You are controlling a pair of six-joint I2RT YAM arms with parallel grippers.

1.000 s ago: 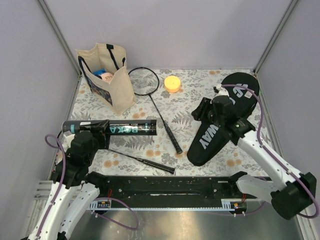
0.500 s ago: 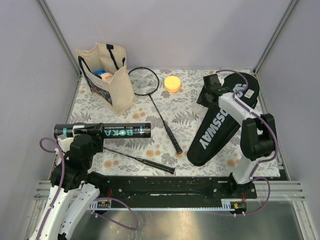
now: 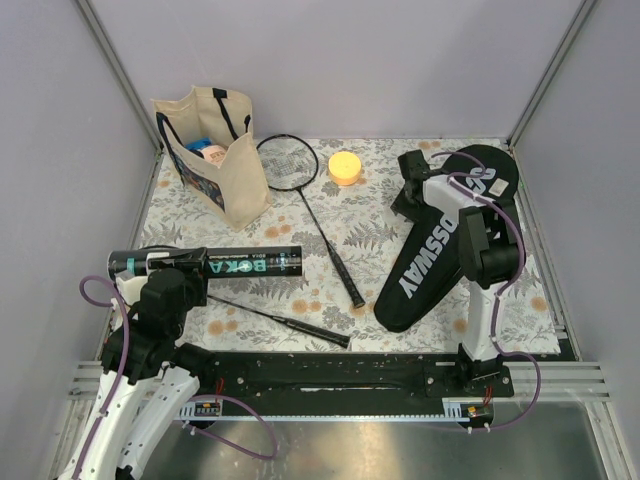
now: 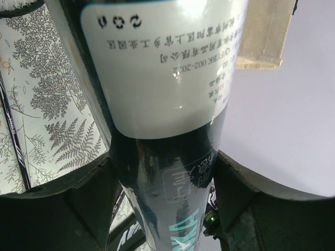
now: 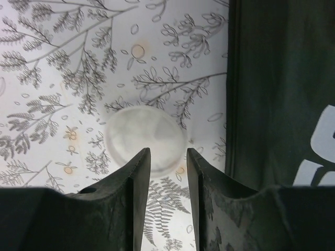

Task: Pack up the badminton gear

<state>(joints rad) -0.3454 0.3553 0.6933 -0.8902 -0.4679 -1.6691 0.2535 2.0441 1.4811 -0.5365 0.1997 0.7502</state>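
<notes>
Gripped near its middle by the left tool (image 3: 165, 263), level over the left of the flower-patterned counter (image 3: 375, 218): long black lettered cylindrical tube (image 3: 225, 262), likely light, hollow and slick, stiff yet crushable, so best squeezed gently at mid-length to stop tipping. Hovering part-open with nothing between its fingers, right tool (image 5: 167, 157), over a blurred small white round thing (image 5: 141, 136), probably the tube's translucent plastic lid, just beside the flat black racket-shaped fabric cover (image 5: 272, 78); fragile and near weightless, best pinched by the rim
</notes>
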